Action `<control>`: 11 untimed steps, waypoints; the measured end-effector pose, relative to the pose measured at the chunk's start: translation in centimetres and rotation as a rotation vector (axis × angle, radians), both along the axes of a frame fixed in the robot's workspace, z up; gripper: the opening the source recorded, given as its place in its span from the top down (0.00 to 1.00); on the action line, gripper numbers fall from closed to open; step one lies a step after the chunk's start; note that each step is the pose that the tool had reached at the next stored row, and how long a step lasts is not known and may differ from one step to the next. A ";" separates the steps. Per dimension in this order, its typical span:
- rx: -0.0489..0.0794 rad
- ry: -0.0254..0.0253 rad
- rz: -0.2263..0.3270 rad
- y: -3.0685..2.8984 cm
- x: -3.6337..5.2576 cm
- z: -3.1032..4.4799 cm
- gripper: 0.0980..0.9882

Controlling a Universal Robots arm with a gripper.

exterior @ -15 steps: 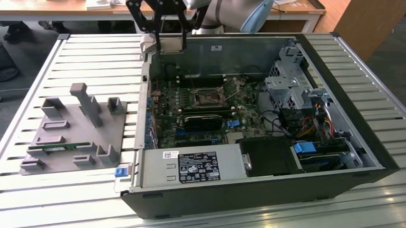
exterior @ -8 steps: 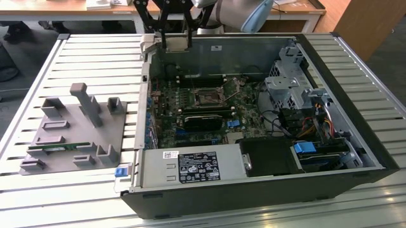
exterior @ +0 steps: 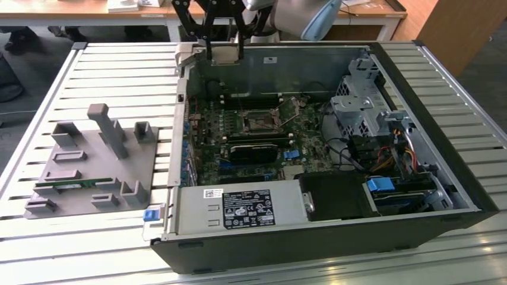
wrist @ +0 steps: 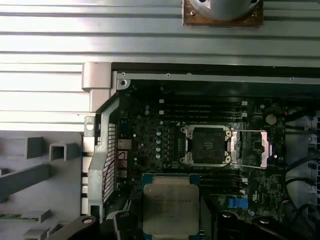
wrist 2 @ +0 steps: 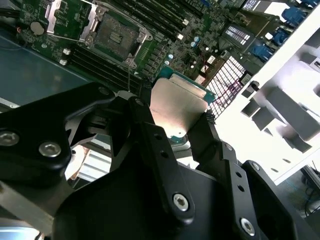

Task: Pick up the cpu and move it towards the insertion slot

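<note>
Gripping cpu point(wrist 2: 177, 107), pincer point(wrist 2: 172, 130) above open computer case point(exterior: 443, 178)

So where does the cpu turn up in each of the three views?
Exterior view: the cpu is held in the pincer above the case's far wall, at the top of the picture.
Second wrist view: the silver chip sits mid-picture between the black fingers.
First wrist view: it is at the bottom centre, below the socket.
Shared landmark: the insertion slot, open on the motherboard.
</note>
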State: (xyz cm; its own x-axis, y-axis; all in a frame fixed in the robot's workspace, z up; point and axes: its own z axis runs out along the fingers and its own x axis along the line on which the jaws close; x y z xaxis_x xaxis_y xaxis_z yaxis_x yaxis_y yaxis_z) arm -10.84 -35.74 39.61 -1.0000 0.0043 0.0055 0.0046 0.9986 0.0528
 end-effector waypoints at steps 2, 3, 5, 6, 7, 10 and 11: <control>0.000 0.0000 -0.005 0.06 0.23 -0.03 0.50; 0.000 0.0000 -0.007 0.10 0.37 -0.05 0.50; 0.001 0.0000 -0.010 0.19 0.66 -0.07 0.50; 0.001 0.0000 -0.012 0.24 0.80 -0.08 0.50; 0.001 0.0000 -0.013 0.28 0.94 -0.10 0.50; 0.001 0.0000 -0.017 0.44 1.38 -0.12 0.50; 0.001 0.0000 -0.019 0.48 1.53 -0.13 0.50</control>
State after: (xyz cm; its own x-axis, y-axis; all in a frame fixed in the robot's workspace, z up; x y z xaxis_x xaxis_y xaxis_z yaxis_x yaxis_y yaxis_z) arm -9.31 -35.26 39.48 -0.9997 0.0230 0.0055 0.0233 0.9983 0.0537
